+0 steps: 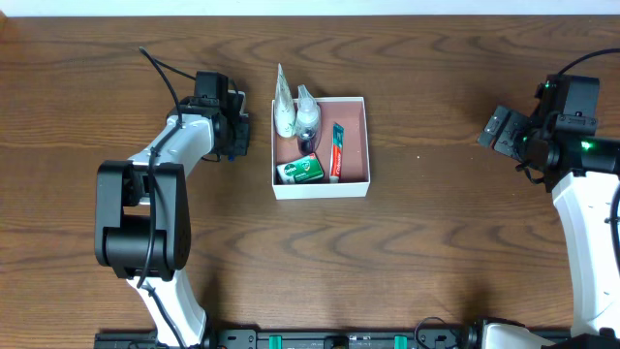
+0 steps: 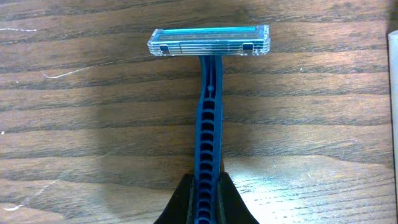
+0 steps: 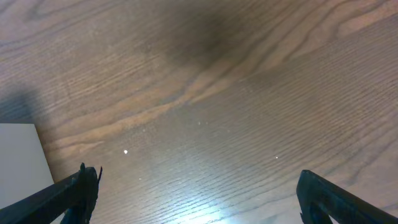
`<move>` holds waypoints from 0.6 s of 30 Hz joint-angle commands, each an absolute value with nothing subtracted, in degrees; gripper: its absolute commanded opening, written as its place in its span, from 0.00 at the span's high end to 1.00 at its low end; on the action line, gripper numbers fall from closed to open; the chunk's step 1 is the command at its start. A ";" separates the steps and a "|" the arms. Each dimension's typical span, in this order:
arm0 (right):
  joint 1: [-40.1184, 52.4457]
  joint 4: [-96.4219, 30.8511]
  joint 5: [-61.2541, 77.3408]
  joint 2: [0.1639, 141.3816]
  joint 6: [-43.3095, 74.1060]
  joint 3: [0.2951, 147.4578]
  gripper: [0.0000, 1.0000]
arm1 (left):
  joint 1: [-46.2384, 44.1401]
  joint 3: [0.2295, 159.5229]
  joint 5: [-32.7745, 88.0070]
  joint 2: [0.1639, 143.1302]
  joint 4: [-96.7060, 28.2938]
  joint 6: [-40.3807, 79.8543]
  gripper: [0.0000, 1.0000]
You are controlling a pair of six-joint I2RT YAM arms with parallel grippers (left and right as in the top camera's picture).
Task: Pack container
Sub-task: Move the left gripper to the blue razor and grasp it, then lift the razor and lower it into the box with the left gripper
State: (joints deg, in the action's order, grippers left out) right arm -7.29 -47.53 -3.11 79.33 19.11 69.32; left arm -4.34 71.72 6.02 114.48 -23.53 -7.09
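1. Left wrist view: nearest the lens, the left end effector (image 2: 206, 202) is clenched on the razor (image 2: 208, 93), low on its ribbed blue handle. The clear head lies crosswise at the far end. The worktop (image 2: 74, 124) is below, but I cannot tell whether the razor rests on it or hangs just above. A pale sliver at the right edge is probably the box (image 2: 393, 74).

2. Right wrist view: the right end effector (image 3: 198, 182) is released, its fingers wide apart with only bare wood between them. A white corner of the box (image 3: 18, 162) shows at lower left.

3. Overhead view: the box (image 1: 368, 145) sits mid-worktop between the arms. The left end effector (image 1: 235, 133) is just beside its left wall, and the right end effector (image 1: 499, 131) is well apart on the other side. Inside lie a toothpaste (image 1: 336, 150) and a green packet (image 1: 300, 171), with two white tubes (image 1: 284, 114) leaning over the far-left corner.

4. Step in hand, as I judge it: the razor is gripped and waits to be carried in, and most of the packing looks done. The next move calls for a lift over the left wall, keeping clear of the leaning tubes. The razor would then be let go over the bare floor right of the toothpaste.

5. Only the left wrist view shows the razor and the grip, since from overhead the wrist hides both. Only the overhead view shows the box's contents and how the arms stand to it.
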 commanded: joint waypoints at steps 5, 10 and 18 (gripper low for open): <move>-7.49 -47.59 -3.18 79.24 19.68 69.67 0.01 | -4.29 71.26 5.56 107.98 -24.36 -3.64 0.94; -7.49 -47.59 -3.18 79.24 19.68 69.67 0.01 | -4.29 71.50 5.58 96.86 -24.36 1.19 0.94; -7.49 -47.59 -3.18 79.24 19.68 69.67 0.01 | -4.54 71.50 17.23 78.96 -24.75 13.19 0.94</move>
